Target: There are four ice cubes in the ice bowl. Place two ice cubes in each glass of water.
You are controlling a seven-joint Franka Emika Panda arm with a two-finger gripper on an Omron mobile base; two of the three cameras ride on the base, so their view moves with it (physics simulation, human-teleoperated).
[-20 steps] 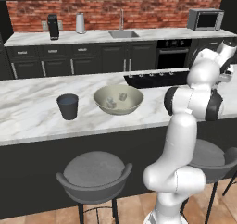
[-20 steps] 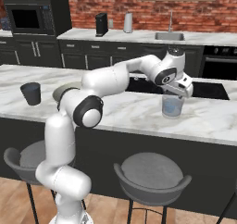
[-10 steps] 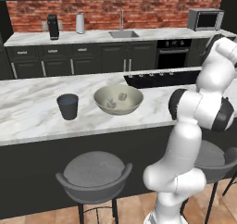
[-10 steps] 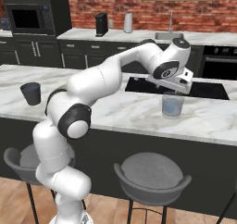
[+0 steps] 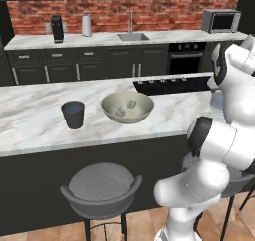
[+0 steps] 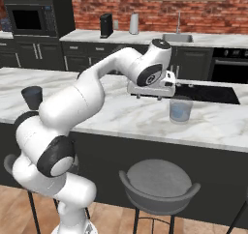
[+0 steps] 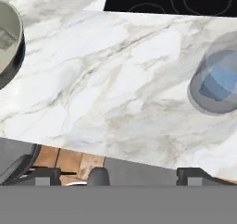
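I see no brand, label or writing on anything here. My gripper (image 6: 149, 95) hangs above the marble counter (image 6: 121, 114), fingers spread wide with nothing between them, just left of the clear glass of water (image 6: 180, 109) in the right base view. The ice bowl (image 5: 127, 107) sits mid-counter with two ice cubes (image 5: 131, 104) visible inside — I can't make out more. The dark glass (image 5: 73, 114) stands just beside the bowl, on its left in the left base view.
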